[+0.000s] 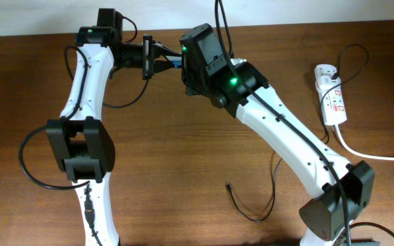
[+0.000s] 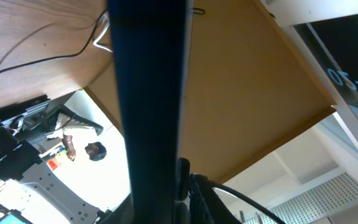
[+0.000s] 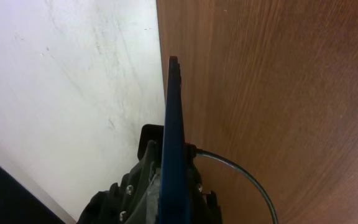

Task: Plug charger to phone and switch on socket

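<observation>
Right hand is clamped on phone, which sits edge-on with its long axis running out past the fingers. Left hand faces it from the opposite side; can't tell its grip. Charger tip lies on worktop, much closer to the robot's base than the 2 hands and nearer the right arm.

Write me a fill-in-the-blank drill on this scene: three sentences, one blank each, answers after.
1. In the right wrist view, the right end effector grips the edge-on, blue-edged ___.
2. The charger has its loose tip lying on the ___, apart from the phone.
3. The socket has a ___ body with red-marked switches.

Missing words: phone; table; white.
</observation>
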